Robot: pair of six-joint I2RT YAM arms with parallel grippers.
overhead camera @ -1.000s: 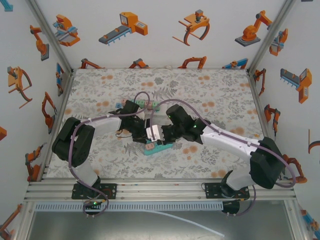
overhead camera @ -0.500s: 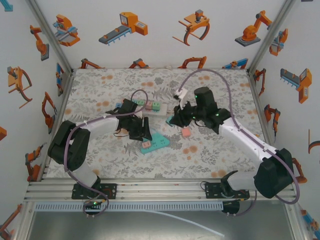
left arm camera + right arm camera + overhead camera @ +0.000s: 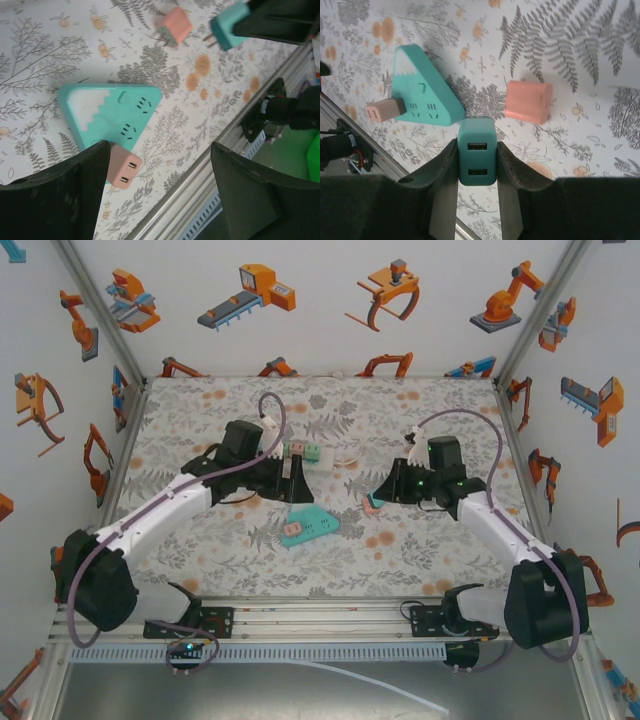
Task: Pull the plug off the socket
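Observation:
The teal triangular socket [image 3: 312,524] [image 3: 107,112] [image 3: 422,90] lies on the flowered table. A pink plug [image 3: 123,170] [image 3: 382,111] [image 3: 294,531] sits in its edge. My right gripper [image 3: 380,493] [image 3: 477,165] hovers to the right of the socket, shut on a teal plug [image 3: 477,151] [image 3: 227,31] whose prongs are free of it. My left gripper [image 3: 293,483] [image 3: 157,195] hangs just behind the socket, open, with nothing between its fingers. A loose pink plug [image 3: 528,102] [image 3: 173,26] lies on the table near the right gripper.
A row of small coloured blocks [image 3: 302,450] sits behind the socket at mid-table. The aluminium rail [image 3: 215,155] runs along the near edge, close to the socket. Printed walls close off the left, back and right sides.
My right gripper has carried the teal plug away from the socket, to the right. My left gripper has opened, let go of the socket and drawn back from it.

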